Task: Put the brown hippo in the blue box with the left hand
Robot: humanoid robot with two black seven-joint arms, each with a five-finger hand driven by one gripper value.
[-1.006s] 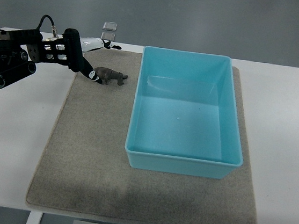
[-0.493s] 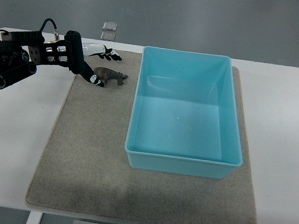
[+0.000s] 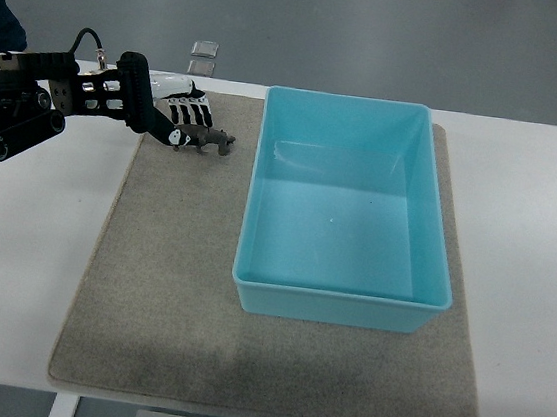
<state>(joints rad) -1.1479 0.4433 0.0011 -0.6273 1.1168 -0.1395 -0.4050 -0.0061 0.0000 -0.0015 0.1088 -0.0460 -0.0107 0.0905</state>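
Here, left hand at the far left corner of the grey mat, fingers curled over the brown hippo from behind, apparently closing on it; grip not confirmable as complete. Hippo resting on the mat, just left of the blue box, not yet inside. Long axis roughly left to right, the visible end, the head, toward the box wall. Approach from the far side, likely to keep the box-facing side clear for a rightward carry. Right hand out of view.
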